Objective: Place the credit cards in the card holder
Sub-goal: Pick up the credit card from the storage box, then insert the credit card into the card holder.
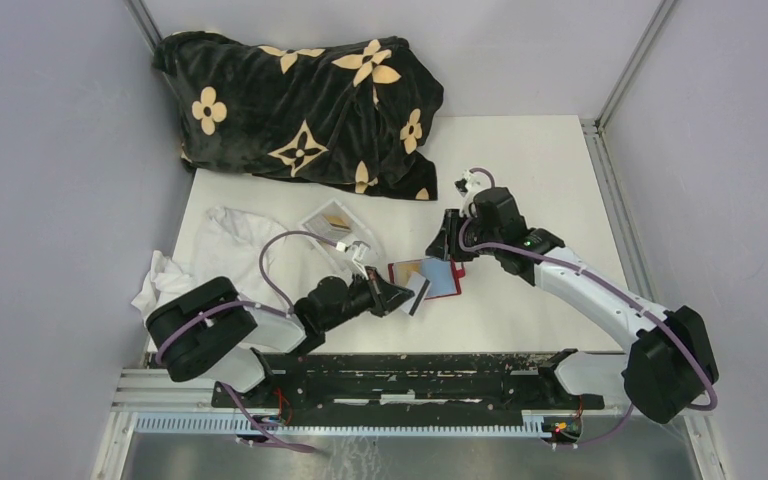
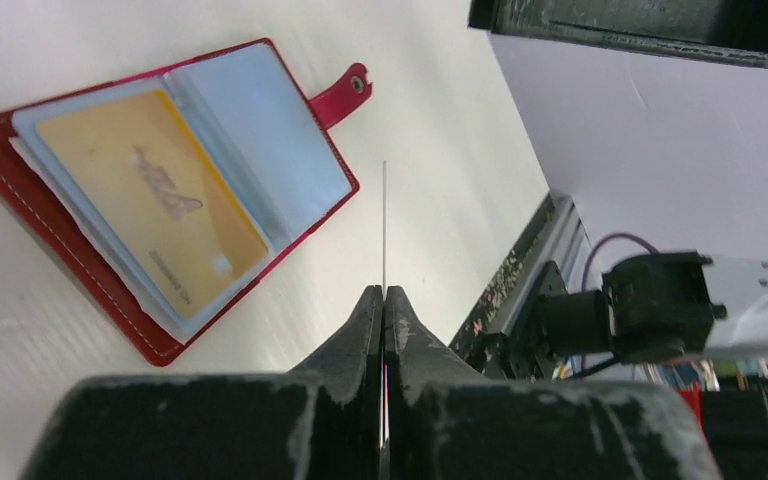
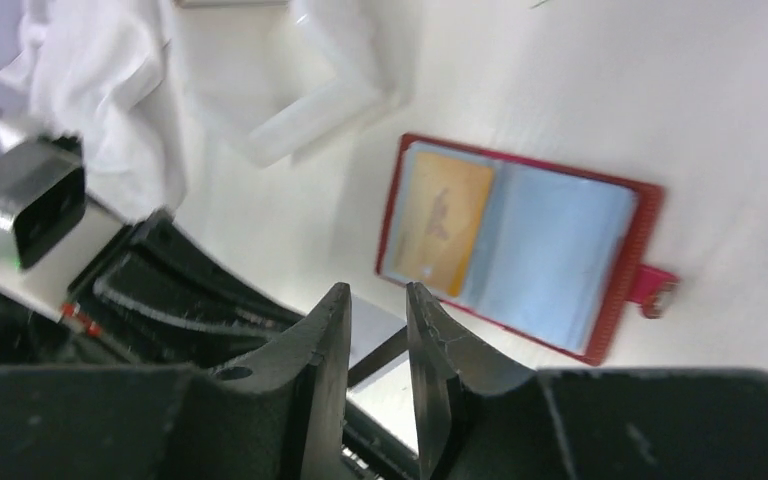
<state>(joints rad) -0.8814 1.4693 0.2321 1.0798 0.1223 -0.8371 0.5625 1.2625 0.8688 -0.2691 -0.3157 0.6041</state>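
The red card holder (image 1: pixel 440 279) lies open on the white table, with a yellow-orange credit card (image 2: pixel 150 205) tucked in one of its light blue sleeves and its snap tab (image 2: pixel 345 90) sticking out. My left gripper (image 1: pixel 397 297) is shut on a grey credit card (image 1: pixel 419 297) with a dark stripe, just beside the holder's near-left edge. The left wrist view shows that card edge-on as a thin line (image 2: pixel 384 225). My right gripper (image 3: pixel 377 292) hovers over the holder's far side, open, nothing in it; the grey card (image 3: pixel 372 345) shows beyond its fingers.
A black blanket with tan flowers (image 1: pixel 300 100) fills the back left. A crumpled white cloth (image 1: pixel 215 245) and a clear plastic box (image 1: pixel 335 225) lie left of the holder. The arms' black base rail (image 1: pixel 390 365) runs along the near edge.
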